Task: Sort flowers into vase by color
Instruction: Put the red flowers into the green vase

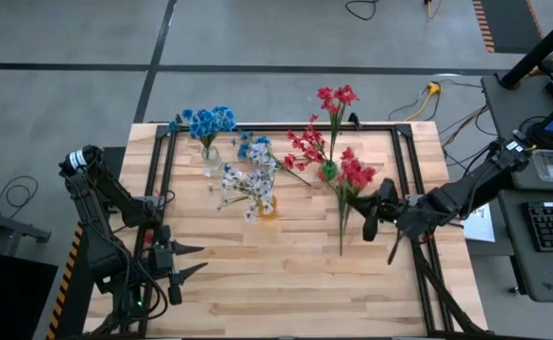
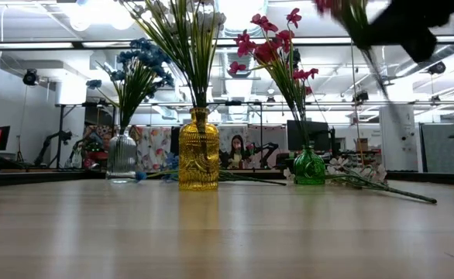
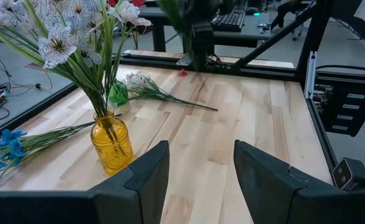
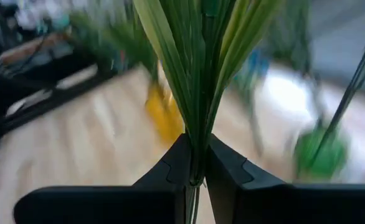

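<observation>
Three vases stand on the wooden table: a clear one (image 1: 209, 161) with blue flowers (image 1: 210, 120), a yellow one (image 1: 267, 206) with white flowers (image 1: 243, 181), and a green one (image 1: 328, 171) with red flowers (image 1: 333, 99). My right gripper (image 1: 366, 215) is shut on a red sprig (image 1: 356, 174) right of the green vase, above the table. A loose blue sprig (image 3: 8, 144) and a loose white sprig (image 3: 146, 87) lie flat on the table. My left gripper (image 1: 196, 260) is open and empty near the near left corner. My right gripper pinches the red sprig's bundle of green stem and leaves (image 4: 196, 146) between its two fingers. The fingers come about level from the table's right side and lie across the stem. The sprig is lifted clear and tilted, blossoms up (image 2: 328, 5), with the bare stem end (image 1: 341, 247) hanging below.
A black frame rail (image 1: 286, 127) borders the table's far and side edges. Bare wood (image 1: 286, 283) lies across the near half of the table. Desks with a keyboard (image 1: 552, 227) stand beyond the right edge.
</observation>
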### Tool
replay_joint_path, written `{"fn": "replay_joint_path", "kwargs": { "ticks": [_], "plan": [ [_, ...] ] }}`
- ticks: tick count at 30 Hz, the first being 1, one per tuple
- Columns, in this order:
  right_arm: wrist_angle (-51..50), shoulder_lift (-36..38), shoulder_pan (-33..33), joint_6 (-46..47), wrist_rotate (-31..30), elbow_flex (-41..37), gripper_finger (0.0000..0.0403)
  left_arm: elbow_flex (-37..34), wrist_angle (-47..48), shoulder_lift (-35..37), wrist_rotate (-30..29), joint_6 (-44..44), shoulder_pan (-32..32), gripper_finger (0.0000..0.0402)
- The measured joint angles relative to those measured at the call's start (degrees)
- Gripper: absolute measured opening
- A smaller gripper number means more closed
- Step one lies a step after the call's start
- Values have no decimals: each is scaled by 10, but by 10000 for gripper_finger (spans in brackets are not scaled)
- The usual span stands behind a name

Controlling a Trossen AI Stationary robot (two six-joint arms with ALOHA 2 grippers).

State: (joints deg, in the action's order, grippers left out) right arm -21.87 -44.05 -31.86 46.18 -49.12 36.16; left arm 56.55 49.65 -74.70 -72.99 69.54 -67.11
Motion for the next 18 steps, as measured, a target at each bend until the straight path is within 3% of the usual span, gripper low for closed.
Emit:
{"fn": "replay_joint_path", "kwargs": {
  "ticks": [4, 7, 12, 18],
  "plan": [
    [93, 4, 12, -167, -89, 0, 28, 0, 0, 0, 0, 0, 0, 166],
    [150, 4, 46, -250, -113, 0, 28, 0, 0, 0, -1, 0, 0, 166],
    [232, 4, 133, -376, -2, 0, 28, 0, -4, 0, -1, 0, 1, 166],
    [276, 5, 260, -482, 52, 1, 28, 0, -12, 0, -1, 0, 3, 166]
  ]
}}
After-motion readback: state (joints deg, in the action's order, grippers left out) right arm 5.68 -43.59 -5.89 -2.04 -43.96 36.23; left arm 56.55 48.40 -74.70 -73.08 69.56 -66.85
